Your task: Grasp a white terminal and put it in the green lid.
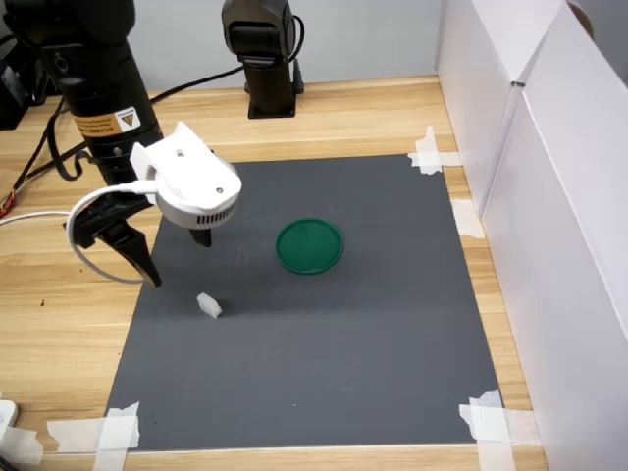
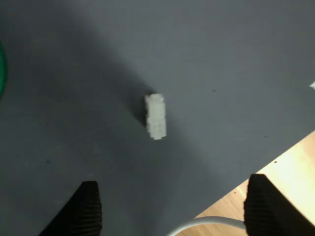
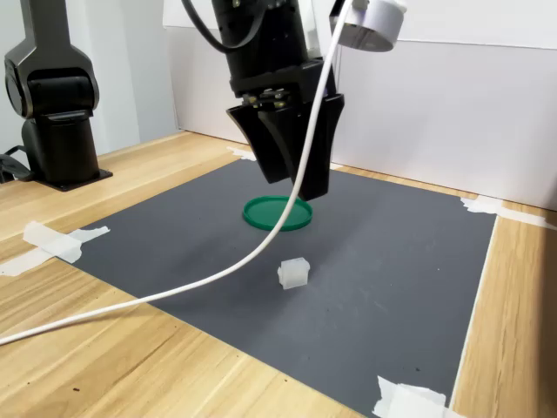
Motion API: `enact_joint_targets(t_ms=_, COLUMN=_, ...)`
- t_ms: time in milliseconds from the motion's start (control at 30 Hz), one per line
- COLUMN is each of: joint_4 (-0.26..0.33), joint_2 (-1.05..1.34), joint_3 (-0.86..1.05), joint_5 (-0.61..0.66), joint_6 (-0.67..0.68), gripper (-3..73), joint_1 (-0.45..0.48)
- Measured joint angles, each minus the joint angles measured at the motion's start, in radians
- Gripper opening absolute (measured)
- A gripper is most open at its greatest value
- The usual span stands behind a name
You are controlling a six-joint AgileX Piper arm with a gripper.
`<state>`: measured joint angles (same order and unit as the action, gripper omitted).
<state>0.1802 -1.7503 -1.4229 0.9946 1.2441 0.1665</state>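
The terminal [image 1: 209,306] lies loose on the dark mat [image 1: 324,353] that is taped to the wooden counter [image 1: 59,334], near the mat's edge at the first exterior view's left. The lid [image 1: 309,245] sits well apart from it, toward the middle of the mat, with nothing in it. The gripper [image 3: 291,178] hangs above the mat, its jaws spread wide and holding nothing; in the wrist view the terminal [image 2: 155,116] shows ahead of the two fingertips [image 2: 86,209] and roughly centred between them, so the step in hand looks like the descent to grasp.

The risks I judge from here:
- The terminal is tiny and light. A fingertip that lands on it or clips one end would likely flick it away, perhaps off the mat.
- It lies slightly askew to the jaw line, so closing may twist it and pinch only a corner, and it could then drop on the way to the lid.
- The white cable [image 3: 200,279] loops low beside the terminal in the second exterior view; as the arm moves, it could drag across and shove the piece.
- The lid's rim is low, so a release from height may let the terminal bounce out.
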Motion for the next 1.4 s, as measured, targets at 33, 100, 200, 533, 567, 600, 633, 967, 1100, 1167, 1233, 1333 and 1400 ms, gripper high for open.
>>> enact_joint_targets(t_ms=33, joint_4=-0.003, joint_2=0.000, joint_3=0.000, joint_5=0.002, joint_6=0.002, gripper=71.3, joint_1=-0.003)
enact_joint_targets(t_ms=100, joint_4=-0.015, joint_2=-0.002, joint_3=0.000, joint_5=0.003, joint_6=0.004, gripper=71.4, joint_1=-0.013)
enact_joint_targets(t_ms=200, joint_4=-0.024, joint_2=-0.015, joint_3=0.000, joint_5=0.003, joint_6=0.003, gripper=71.5, joint_1=-0.027)
enact_joint_targets(t_ms=533, joint_4=-0.048, joint_2=-0.090, joint_3=0.000, joint_5=-0.038, joint_6=-0.034, gripper=71.5, joint_1=-0.036)
enact_joint_targets(t_ms=567, joint_4=-0.046, joint_2=-0.096, joint_3=0.000, joint_5=-0.042, joint_6=-0.034, gripper=71.5, joint_1=-0.036)
enact_joint_targets(t_ms=600, joint_4=-0.046, joint_2=-0.103, joint_3=0.000, joint_5=-0.046, joint_6=-0.034, gripper=71.4, joint_1=-0.036)
enact_joint_targets(t_ms=633, joint_4=-0.045, joint_2=-0.110, joint_3=0.000, joint_5=-0.050, joint_6=-0.034, gripper=71.2, joint_1=-0.036)
enact_joint_targets(t_ms=967, joint_4=-0.034, joint_2=-0.168, joint_3=0.016, joint_5=-0.082, joint_6=-0.034, gripper=70.2, joint_1=-0.036)
enact_joint_targets(t_ms=1100, joint_4=-0.036, joint_2=-0.184, joint_3=0.039, joint_5=-0.098, joint_6=-0.037, gripper=70.2, joint_1=-0.036)
enact_joint_targets(t_ms=1167, joint_4=-0.041, joint_2=-0.185, joint_3=0.041, joint_5=-0.111, joint_6=-0.044, gripper=70.2, joint_1=-0.036)
enact_joint_targets(t_ms=1233, joint_4=-0.043, joint_2=-0.185, joint_3=0.041, joint_5=-0.126, joint_6=-0.047, gripper=70.1, joint_1=-0.036)
enact_joint_targets(t_ms=1333, joint_4=-0.044, joint_2=-0.185, joint_3=0.041, joint_5=-0.134, joint_6=-0.047, gripper=69.0, joint_1=-0.036)
enact_joint_targets(t_ms=1400, joint_4=-0.044, joint_2=-0.185, joint_3=0.041, joint_5=-0.149, joint_6=-0.046, gripper=67.7, joint_1=-0.036)
